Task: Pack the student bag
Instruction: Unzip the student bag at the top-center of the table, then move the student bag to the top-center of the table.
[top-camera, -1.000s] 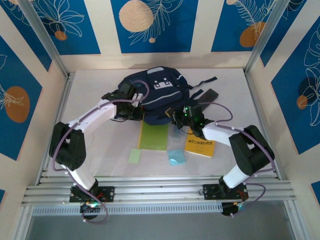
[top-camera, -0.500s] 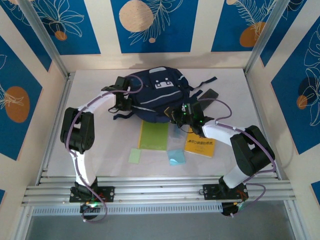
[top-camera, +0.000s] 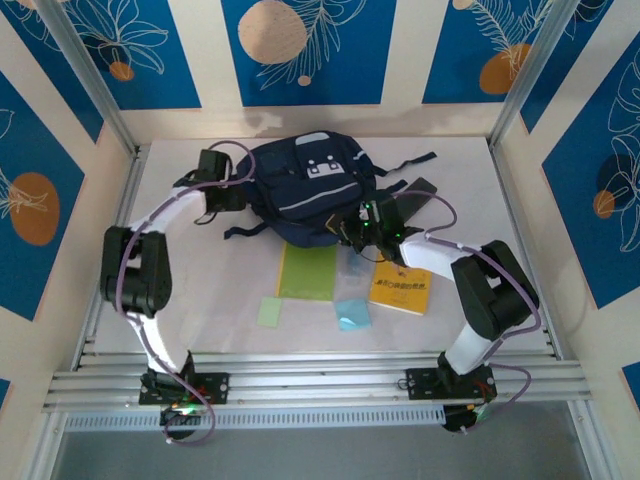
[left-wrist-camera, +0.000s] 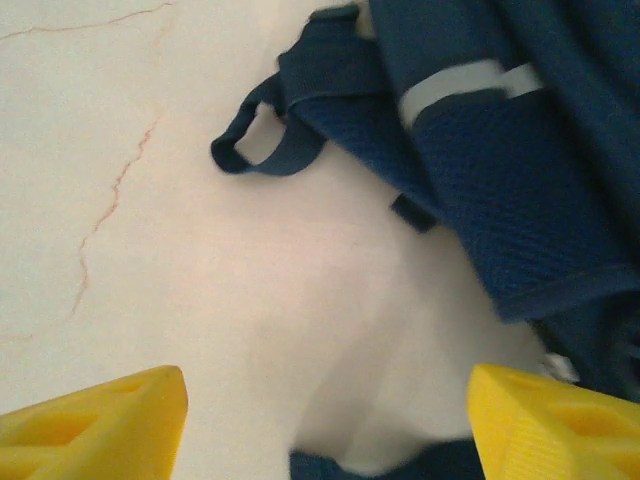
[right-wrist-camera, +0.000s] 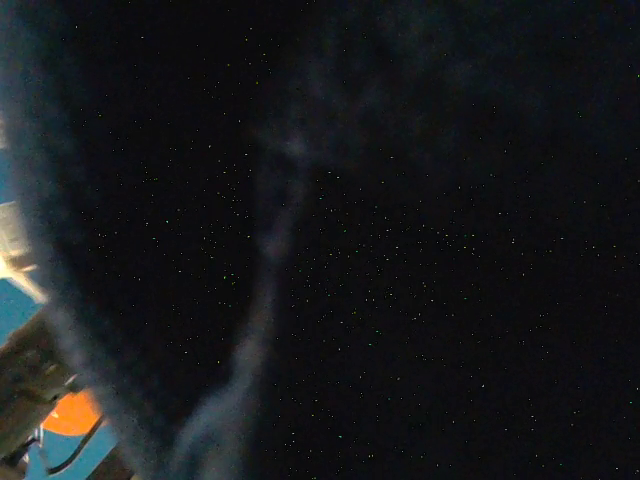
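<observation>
**Beside the bag's left flank: open fingers, nothing held**

Left of the student bag (top-camera: 310, 185), the left fingers (top-camera: 222, 192) stand apart and empty over the bare desk (top-camera: 220, 285). The left wrist view shows what the overhead one blurs: a strap loop (left-wrist-camera: 262, 140) ahead of those fingers and mesh padding (left-wrist-camera: 510, 200) to their right. The bag sits at the far middle of the desk, between the two sets of fingers.

The right fingers (top-camera: 350, 226) press into the bag's near edge. Dark cloth covers their camera, so I cannot tell whether they are clamped on it. The bag's mouth probably needs opening next, and the left fingers should take a firm fold of cloth there, not the loose loop.

From above, a green folder (top-camera: 308, 270), a blue packet (top-camera: 352, 314) and a yellow book (top-camera: 400, 291) lie on the near side of the right fingers, unpacked.
</observation>
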